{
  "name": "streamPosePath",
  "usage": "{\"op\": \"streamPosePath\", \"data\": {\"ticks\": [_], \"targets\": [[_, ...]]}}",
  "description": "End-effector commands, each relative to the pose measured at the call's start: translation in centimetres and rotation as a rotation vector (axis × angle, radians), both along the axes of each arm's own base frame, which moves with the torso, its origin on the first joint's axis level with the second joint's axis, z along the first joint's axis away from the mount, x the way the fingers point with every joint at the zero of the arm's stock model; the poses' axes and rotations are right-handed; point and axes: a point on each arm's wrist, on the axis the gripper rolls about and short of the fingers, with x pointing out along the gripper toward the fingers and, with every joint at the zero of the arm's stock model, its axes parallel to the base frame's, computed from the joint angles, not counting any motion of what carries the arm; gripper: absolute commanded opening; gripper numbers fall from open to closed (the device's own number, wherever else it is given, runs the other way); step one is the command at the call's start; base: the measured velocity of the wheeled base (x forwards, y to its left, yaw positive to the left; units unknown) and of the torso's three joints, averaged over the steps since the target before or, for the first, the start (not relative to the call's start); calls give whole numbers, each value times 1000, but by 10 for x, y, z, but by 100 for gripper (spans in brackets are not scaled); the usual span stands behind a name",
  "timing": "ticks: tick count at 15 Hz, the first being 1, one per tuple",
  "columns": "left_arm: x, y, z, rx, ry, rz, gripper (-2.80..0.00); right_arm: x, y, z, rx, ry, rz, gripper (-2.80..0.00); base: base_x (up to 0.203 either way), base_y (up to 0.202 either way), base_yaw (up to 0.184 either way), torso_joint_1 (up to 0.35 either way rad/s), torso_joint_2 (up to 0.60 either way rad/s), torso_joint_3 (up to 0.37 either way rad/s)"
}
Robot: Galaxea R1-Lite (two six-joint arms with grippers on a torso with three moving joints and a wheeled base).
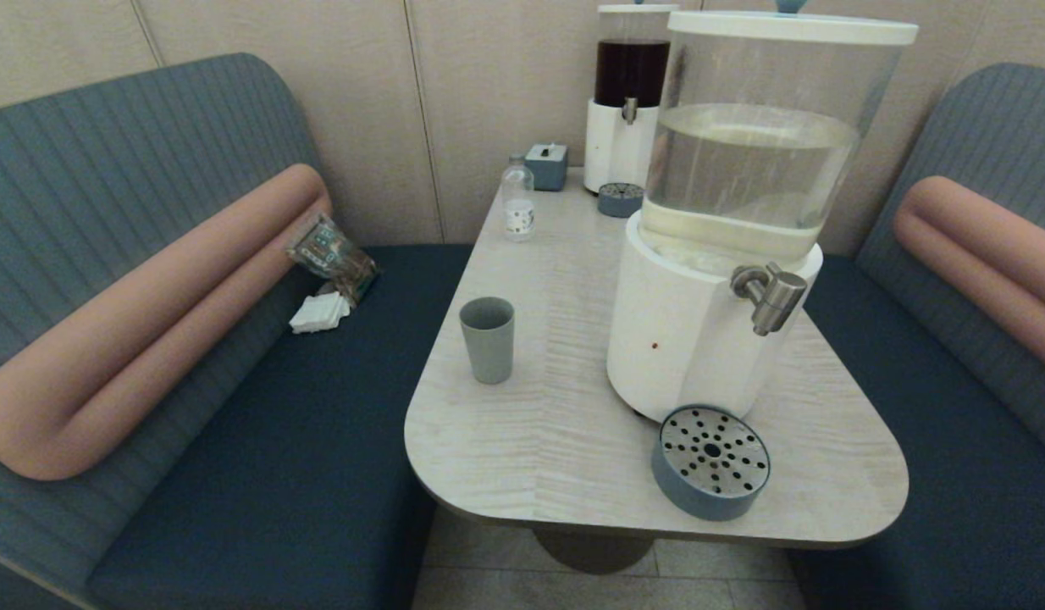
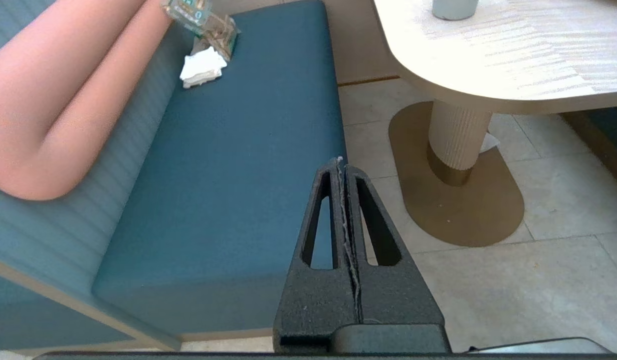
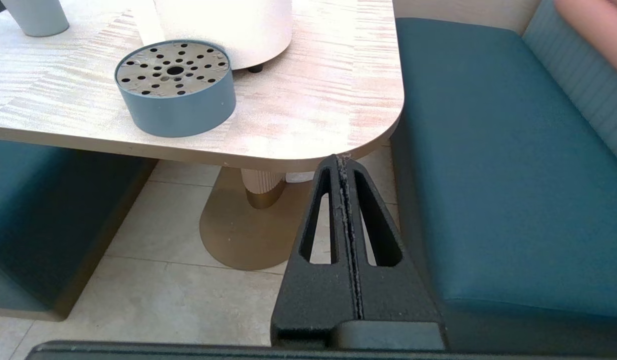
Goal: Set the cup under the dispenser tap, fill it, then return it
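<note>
The cup (image 1: 487,339) is stood upright on the worktop (image 1: 556,424), well to the left of the big water dispenser (image 1: 709,339), and nothing is inside it that can be seen. It has not yet been put under the dispenser tap (image 1: 770,296), which sticks out from the dispenser's front with its spout pointed down. A round blue drip tray (image 1: 710,462) is set just in front of the dispenser, below the tap, likely so that drips are caught and a cup can be stood there.

The left hand (image 2: 342,165) is parked low, down by the bench seat (image 2: 238,175) left of the dispenser's worktop; its fingers are pressed together and nothing is held. The right hand (image 3: 342,161) is parked below the worktop edge, near the drip tray, also closed tight and empty.

The worktop is pale wood with rounded corners. Blue benches with pink cushions are placed on both sides of it.
</note>
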Motion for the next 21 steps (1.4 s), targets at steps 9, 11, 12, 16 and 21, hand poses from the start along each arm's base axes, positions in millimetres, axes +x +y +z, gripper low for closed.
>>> {"op": "streamPosePath", "data": {"ticks": [9,11,12,16,21], "targets": [[0,0,1,-4,-13,0,-280,0,0,0,0,1,0,-280,0,0,0,0,0,0],[0,0,0,-4,-12,0,-280,0,0,0,0,1,1,-280,0,0,0,0,0,0],[0,0,1,-5,-13,0,-280,0,0,0,0,1,0,-280,0,0,0,0,0,0],[0,0,1,-4,-13,0,-280,0,0,0,0,1,0,-280,0,0,0,0,0,0],[0,0,1,-6,-13,0,-280,0,0,0,-3,0,0,-280,0,0,0,0,0,0]]}}
